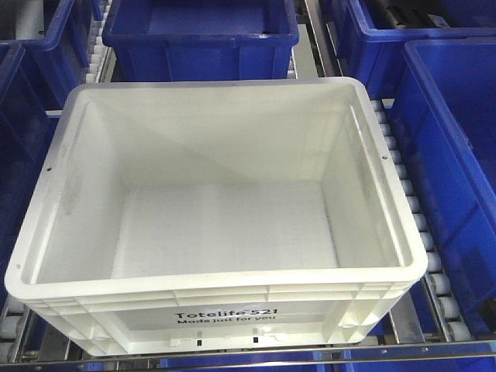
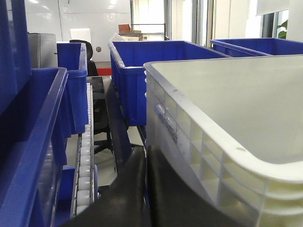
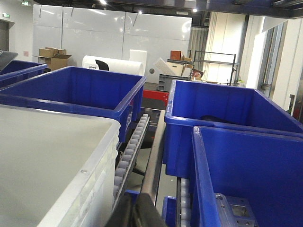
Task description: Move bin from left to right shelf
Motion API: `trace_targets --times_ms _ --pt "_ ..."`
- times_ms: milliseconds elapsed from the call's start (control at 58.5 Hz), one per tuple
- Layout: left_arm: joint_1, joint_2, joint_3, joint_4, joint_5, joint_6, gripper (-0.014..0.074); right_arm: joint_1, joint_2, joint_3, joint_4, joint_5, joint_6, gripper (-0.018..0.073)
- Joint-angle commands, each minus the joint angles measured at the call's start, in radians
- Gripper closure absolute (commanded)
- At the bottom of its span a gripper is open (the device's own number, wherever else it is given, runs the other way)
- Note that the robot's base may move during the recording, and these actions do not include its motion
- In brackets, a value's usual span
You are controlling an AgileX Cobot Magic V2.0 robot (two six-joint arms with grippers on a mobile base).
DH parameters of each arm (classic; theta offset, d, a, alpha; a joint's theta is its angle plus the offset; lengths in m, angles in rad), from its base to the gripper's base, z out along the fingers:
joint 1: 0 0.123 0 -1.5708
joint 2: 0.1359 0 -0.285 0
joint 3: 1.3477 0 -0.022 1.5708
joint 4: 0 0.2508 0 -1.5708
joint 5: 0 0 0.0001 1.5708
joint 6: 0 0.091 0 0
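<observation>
A large empty white bin [image 1: 225,280] marked "Totelife 521" sits on the roller shelf in the middle of the front view, with blue bins all round it. In the left wrist view my left gripper [image 2: 146,155] is shut, its black fingers [image 2: 128,189] pressed together low beside the white bin's ribbed left wall [image 2: 189,142]. In the right wrist view my right gripper [image 3: 133,201] is shut too, low beside the white bin's right rim [image 3: 90,168], over the roller track [image 3: 130,146]. Only a bit of my right gripper shows in the front view.
Blue bins stand behind [image 1: 198,35], at the left [image 1: 19,155] and at the right [image 1: 457,155] of the white bin. Roller rails [image 1: 411,201] and a metal rail [image 3: 154,161] run between the lanes. A blue bin [image 2: 33,142] stands close on the left gripper's left.
</observation>
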Motion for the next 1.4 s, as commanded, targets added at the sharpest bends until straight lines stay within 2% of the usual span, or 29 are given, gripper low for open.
trace_targets --times_ms 0,427,496,632,752,906,991,1094,1384 --pt "-0.006 -0.016 0.019 -0.01 -0.079 -0.003 0.0603 -0.004 0.005 -0.03 -0.002 -0.07 -0.016 0.0567" --pt "-0.006 -0.016 0.019 -0.01 -0.079 -0.003 0.0603 -0.004 0.005 -0.03 -0.022 -0.065 -0.016 0.0567" --pt "-0.006 -0.016 0.019 -0.01 -0.079 -0.003 0.0603 -0.004 0.005 -0.03 -0.083 -0.036 0.022 0.0567" --pt "-0.006 -0.016 0.019 -0.01 -0.079 -0.003 0.0603 -0.004 0.005 -0.027 -0.254 0.006 0.198 0.0567" --pt "-0.006 -0.016 0.019 -0.01 -0.079 -0.003 0.0603 -0.004 -0.019 0.032 -0.34 -0.048 0.287 0.0567" --pt "-0.006 -0.016 0.019 -0.01 -0.079 -0.003 0.0603 -0.004 -0.16 0.205 -0.344 -0.216 0.291 0.0567" --pt "-0.006 -0.016 0.019 -0.01 -0.079 -0.003 0.0603 -0.004 -0.274 0.284 -0.344 -0.238 0.291 0.0567" --pt "-0.006 -0.016 0.019 -0.01 -0.078 -0.003 0.0603 -0.004 -0.403 0.296 -0.346 -0.117 0.29 0.0567" --pt "-0.006 -0.014 0.019 -0.01 -0.074 -0.003 0.0603 -0.004 -0.398 0.298 -0.345 -0.033 0.296 0.0567"
